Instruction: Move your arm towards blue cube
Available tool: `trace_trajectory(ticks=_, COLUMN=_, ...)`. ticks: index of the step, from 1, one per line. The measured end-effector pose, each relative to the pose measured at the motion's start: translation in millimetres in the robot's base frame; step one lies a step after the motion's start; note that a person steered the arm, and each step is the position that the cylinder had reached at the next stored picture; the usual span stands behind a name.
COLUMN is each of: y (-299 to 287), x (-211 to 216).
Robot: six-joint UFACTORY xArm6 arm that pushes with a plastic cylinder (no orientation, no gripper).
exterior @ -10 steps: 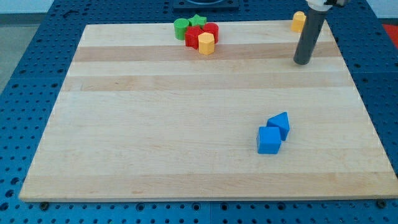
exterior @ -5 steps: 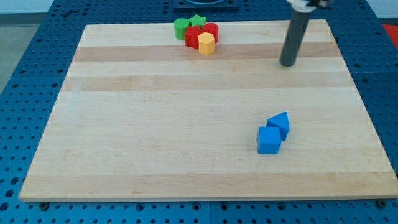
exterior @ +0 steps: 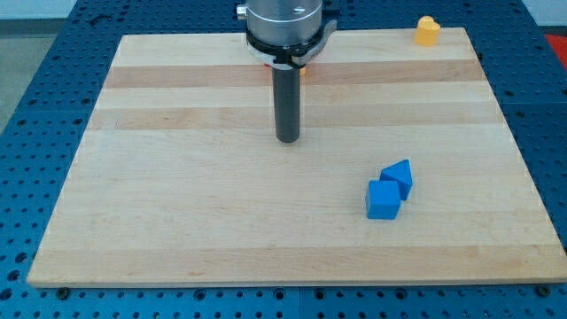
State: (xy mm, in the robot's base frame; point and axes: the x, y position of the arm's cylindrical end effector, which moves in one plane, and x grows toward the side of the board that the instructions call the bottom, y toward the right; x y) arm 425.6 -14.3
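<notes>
The blue cube [exterior: 383, 200] lies on the wooden board [exterior: 177, 204] at the view's lower right. A blue wedge-shaped block [exterior: 399, 176] touches its upper right corner. My tip [exterior: 287, 139] rests on the board near the middle, up and to the left of the blue cube, well apart from it. The rod and its grey mount [exterior: 285, 22] rise toward the view's top.
A yellow block [exterior: 428, 30] stands at the board's top right edge. The cluster of red, green and yellow blocks at the top middle is almost wholly hidden behind the rod's mount. Blue perforated table surrounds the board.
My tip has swept from the board's upper right to the left and down toward the middle. The yellow block at top right shows again. The top cluster is now covered by the mount.
</notes>
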Motion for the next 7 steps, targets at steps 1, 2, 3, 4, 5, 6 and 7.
trace_trajectory(ticks=1, y=-14, x=14)
trace_trajectory(ticks=2, y=-29, x=45)
trace_trajectory(ticks=3, y=-26, x=80)
trace_trajectory(ticks=4, y=0, x=108)
trace_trajectory(ticks=5, y=39, x=131)
trace_trajectory(ticks=6, y=78, x=143)
trace_trajectory(ticks=7, y=107, x=148)
